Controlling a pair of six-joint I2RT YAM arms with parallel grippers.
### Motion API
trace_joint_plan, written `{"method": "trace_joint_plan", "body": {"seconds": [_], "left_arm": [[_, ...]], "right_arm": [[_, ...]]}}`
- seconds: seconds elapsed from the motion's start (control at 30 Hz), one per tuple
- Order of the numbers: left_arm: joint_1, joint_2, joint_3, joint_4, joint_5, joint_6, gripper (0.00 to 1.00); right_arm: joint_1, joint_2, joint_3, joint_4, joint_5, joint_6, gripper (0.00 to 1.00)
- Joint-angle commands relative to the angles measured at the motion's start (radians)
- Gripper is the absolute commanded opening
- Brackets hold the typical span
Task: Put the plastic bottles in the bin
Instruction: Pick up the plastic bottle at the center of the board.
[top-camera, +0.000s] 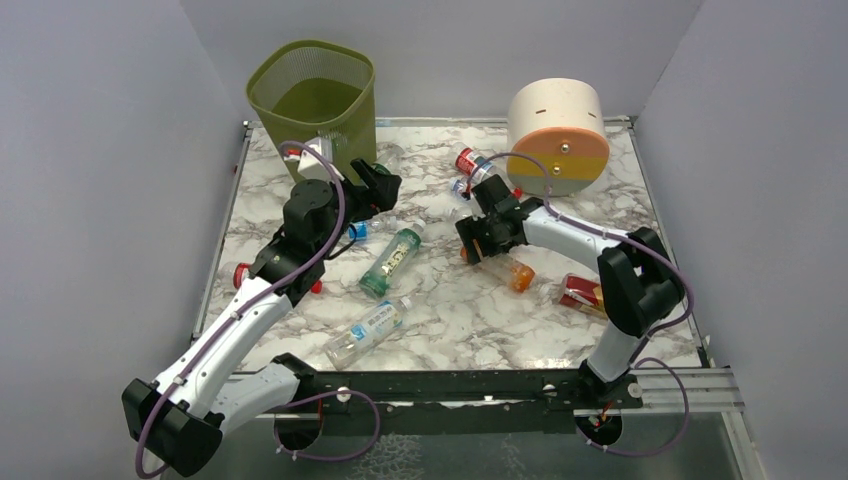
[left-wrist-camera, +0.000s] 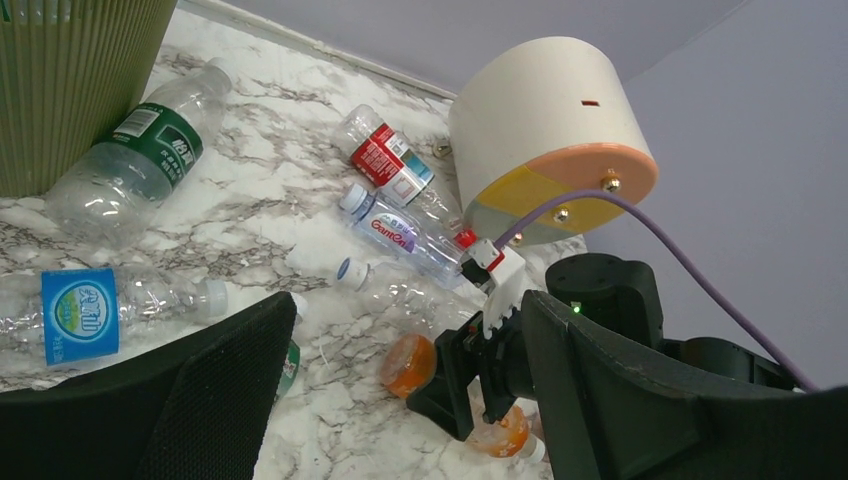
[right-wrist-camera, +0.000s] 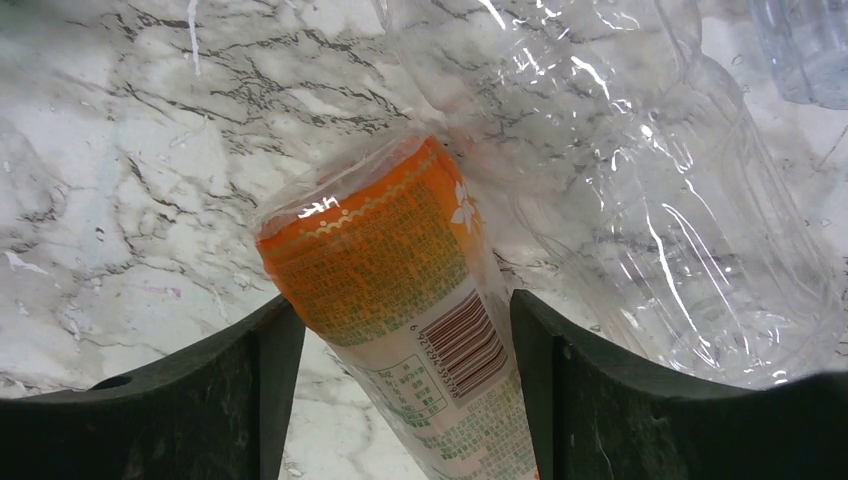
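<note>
Cut off by bottom edge in right wrist view: lower length of orange bottle (right-wrist-camera: 400, 300), cap end unseen. Too close to call: contact between it and flanking fingers of right gripper (right-wrist-camera: 408, 310). Cropped at top and right: clear bottle (right-wrist-camera: 650, 200) alongside. From above, half masked by elbow of right arm (top-camera: 630, 280): red-labelled bottle (top-camera: 578, 292). Cropped in left wrist view: bin (left-wrist-camera: 70, 90), down to ribbed wall; blue-labelled bottle (left-wrist-camera: 80, 315), clipped at left edge.

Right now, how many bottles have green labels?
2 bottles: one lies beside the bin, one in the middle of the table. More may be hidden.
</note>
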Motion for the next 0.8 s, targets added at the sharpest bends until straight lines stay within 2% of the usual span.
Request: {"method": "trace_joint_plan", "body": {"seconds": [0.0,0.27,0.77], "left_arm": [[0.007,-0.024,-0.013,0.001,0.033,-0.006,0.90],[0.007,-0.072,-0.013,-0.065,0.074,-0.023,0.93],[0.007,-0.186,-0.091,-0.129,0.170,-0.067,0.94]], "right_arm": [[0.001,0.044,0.032,-0.034,-0.074,0.021,0.66],[0.001,0.025,0.051,-0.037,-0.151,0.041,0.58],[-0.001,-0.062,0.171,-0.003,-0.342,0.146,0.54]]}}
